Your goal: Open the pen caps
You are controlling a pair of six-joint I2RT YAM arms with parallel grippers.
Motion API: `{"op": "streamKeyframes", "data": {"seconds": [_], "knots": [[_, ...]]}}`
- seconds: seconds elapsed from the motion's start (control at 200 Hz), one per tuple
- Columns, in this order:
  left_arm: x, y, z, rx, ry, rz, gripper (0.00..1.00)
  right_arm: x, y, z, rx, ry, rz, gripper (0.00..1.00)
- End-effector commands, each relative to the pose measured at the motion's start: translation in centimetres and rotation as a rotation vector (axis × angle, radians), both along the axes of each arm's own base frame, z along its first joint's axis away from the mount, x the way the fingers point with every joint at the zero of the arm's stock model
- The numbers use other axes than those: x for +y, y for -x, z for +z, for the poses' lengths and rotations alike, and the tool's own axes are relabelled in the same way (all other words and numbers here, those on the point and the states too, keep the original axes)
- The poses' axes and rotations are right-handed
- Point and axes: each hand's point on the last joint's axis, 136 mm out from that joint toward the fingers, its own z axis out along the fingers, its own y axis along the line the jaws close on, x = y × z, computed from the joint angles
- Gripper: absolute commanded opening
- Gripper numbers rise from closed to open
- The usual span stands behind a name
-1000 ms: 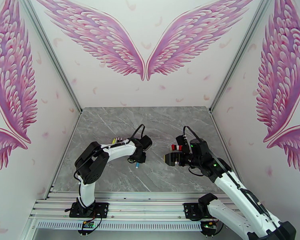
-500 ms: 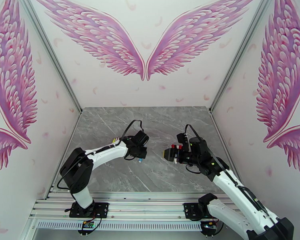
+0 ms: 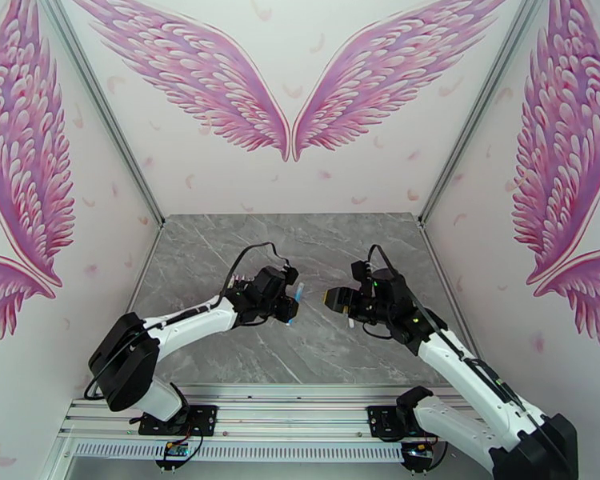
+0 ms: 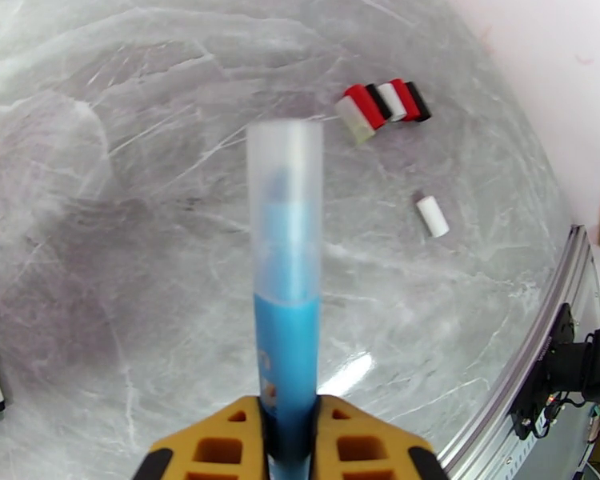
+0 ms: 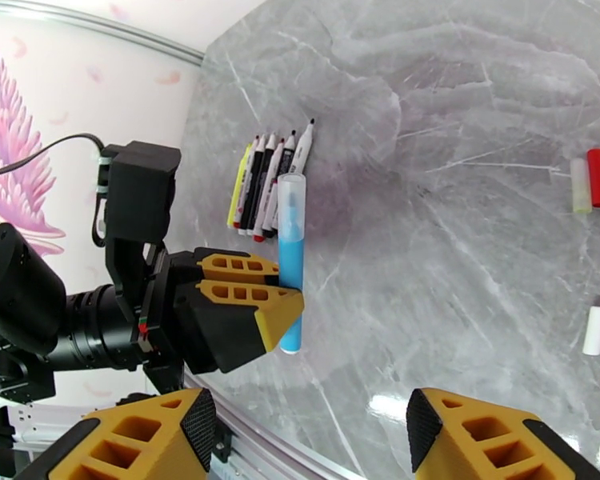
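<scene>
Right now the left gripper (image 4: 288, 410) clamps the blue pen (image 4: 286, 346) off the table, its clear cap (image 4: 285, 210) on the free end, pointing away. The right gripper (image 5: 310, 418), spread wide and empty, waits nearby, beside the pen's axis rather than facing the cap.

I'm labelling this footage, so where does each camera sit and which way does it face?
Top external: above, behind the arms, looking down on the table; both arms show.
Left wrist: rides the left gripper, looking along its blue pen toward loose caps.
Right wrist: rides the open right gripper, seen at the bottom, facing the left gripper.
Both wrist views share the pen and caps.
</scene>
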Motion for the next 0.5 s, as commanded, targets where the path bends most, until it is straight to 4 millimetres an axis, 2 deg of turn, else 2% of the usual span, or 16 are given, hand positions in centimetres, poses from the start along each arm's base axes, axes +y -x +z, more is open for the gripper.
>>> {"op": "streamKeyframes", "data": {"seconds": [0.0, 0.145, 0.495], "knots": [[-1.1, 0.4, 2.9, -0.088, 0.109, -0.071, 0.15, 1.0, -1.5, 2.3, -0.06, -0.023, -0.01, 0.67], [-1.5, 1.6, 3.8, -0.111, 0.155, -0.137, 0.15, 2.3, -2.4, 2.2, -0.062, -0.016, 0.007, 0.65], [-2.3, 3.3, 4.3, -0.109, 0.203, -0.226, 0.14, 4.7, -4.1, 2.1, -0.067, 0.005, 0.045, 0.62]]}}
